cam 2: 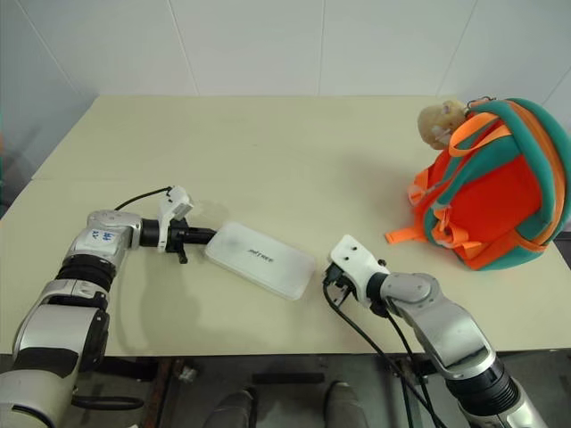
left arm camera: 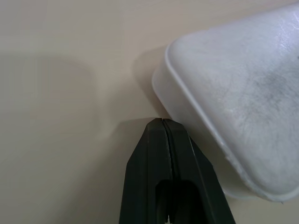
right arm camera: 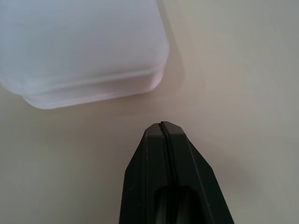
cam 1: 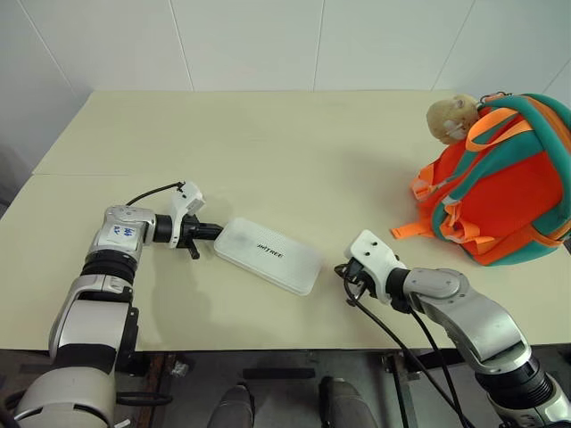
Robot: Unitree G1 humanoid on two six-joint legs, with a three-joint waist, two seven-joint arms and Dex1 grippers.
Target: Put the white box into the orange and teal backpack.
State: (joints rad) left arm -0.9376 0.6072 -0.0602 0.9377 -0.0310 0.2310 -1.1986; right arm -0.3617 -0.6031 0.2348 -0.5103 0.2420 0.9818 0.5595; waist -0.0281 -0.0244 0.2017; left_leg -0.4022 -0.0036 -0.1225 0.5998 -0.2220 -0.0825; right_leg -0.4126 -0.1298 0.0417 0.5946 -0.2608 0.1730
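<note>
While both pairs of black fingers are pinched together on nothing, the white box point(cam 1: 268, 256) is bracketed end to end, flat on the table point(cam 1: 268, 143).

The left gripper point(cam 1: 212, 232) is seen just beside the box's left end, possibly touching it, and the right gripper point(cam 1: 343, 272) is parked close off the right end with a sliver of table between, as shown in the right wrist view. The box looks to be a stiff, smooth shell with rounded corners, judged light but slippery; a squeeze between the two closed tips at the short ends is probably called for, since the lid is likely too broad for a single pinch. The orange and teal backpack point(cam 1: 508, 187) is found far right, well apart from the box, with a plush head point(cam 1: 451, 118) at its top.
</note>
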